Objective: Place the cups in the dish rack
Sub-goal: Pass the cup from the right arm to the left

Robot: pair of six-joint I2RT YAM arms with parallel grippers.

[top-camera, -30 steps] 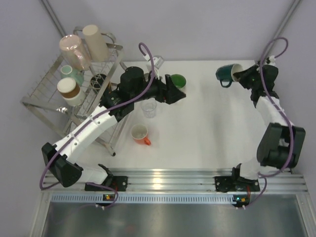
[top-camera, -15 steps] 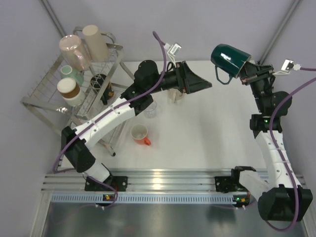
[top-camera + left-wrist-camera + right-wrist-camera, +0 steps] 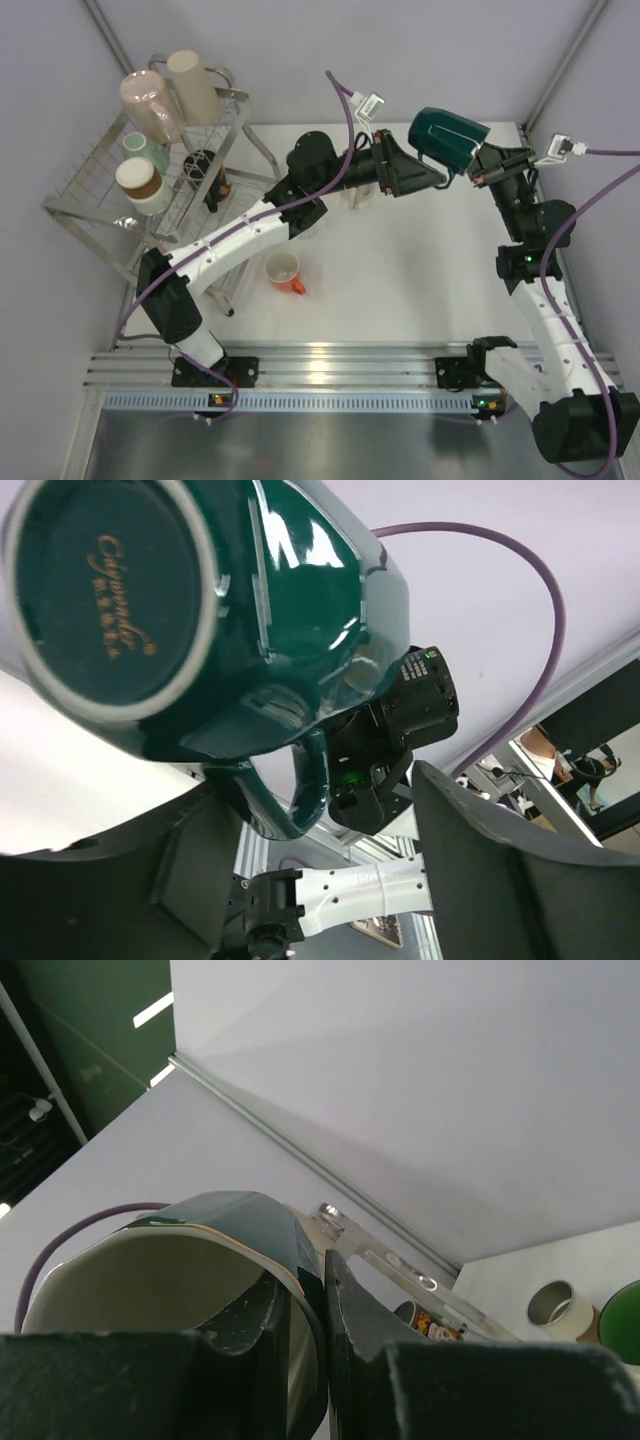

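White table [image 3: 430,290] across the middle of the view. Off its far left corner, the dish rack [image 3: 95,195], loaded with a pink cup [image 3: 150,103], a beige cup [image 3: 192,85], a teal cup [image 3: 146,150] and a brown-banded cup [image 3: 138,183]. Above the table's far edge, right of centre, a dark teal mug [image 3: 448,135], lifted clear and tipped on its side. Pinched at the rim by the right end effector [image 3: 482,160], one finger inside, one outside. Left end effector [image 3: 432,178] spread wide just under the mug, fingers either side of the handle, closed on nothing. Toward the table's left edge, an orange-handled white cup [image 3: 283,270], upright.
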